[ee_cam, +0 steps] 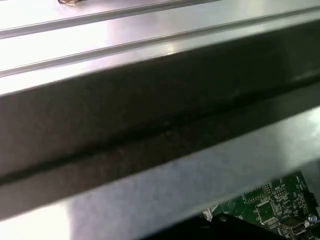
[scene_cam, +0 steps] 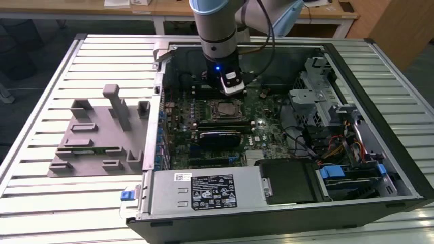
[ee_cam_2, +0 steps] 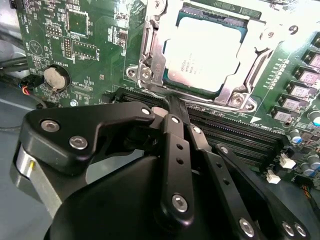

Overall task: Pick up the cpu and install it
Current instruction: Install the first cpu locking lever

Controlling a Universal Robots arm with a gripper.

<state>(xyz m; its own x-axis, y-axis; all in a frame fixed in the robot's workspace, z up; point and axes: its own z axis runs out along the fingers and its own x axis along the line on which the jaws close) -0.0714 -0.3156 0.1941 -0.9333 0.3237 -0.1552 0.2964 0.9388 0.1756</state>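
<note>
The cpu [ee_cam_2: 200,55], judged light, rigid and fragile, is being left seated in its socket while the gripper [ee_cam_2: 172,107] is being held pressed together, empty.

Open black computer case [scene_cam: 407,168] lies on a slatted metal table [scene_cam: 40,76]. Green motherboard [scene_cam: 265,129] inside, round coin battery [ee_cam_2: 56,77] on it. Silver power supply [scene_cam: 203,190] with label at the near edge. Blue-tabbed drive bay [scene_cam: 339,173] at the exterior view's right. Grey plastic fixture [scene_cam: 101,137] sits on the table at the exterior view's left, beside the case.
</note>
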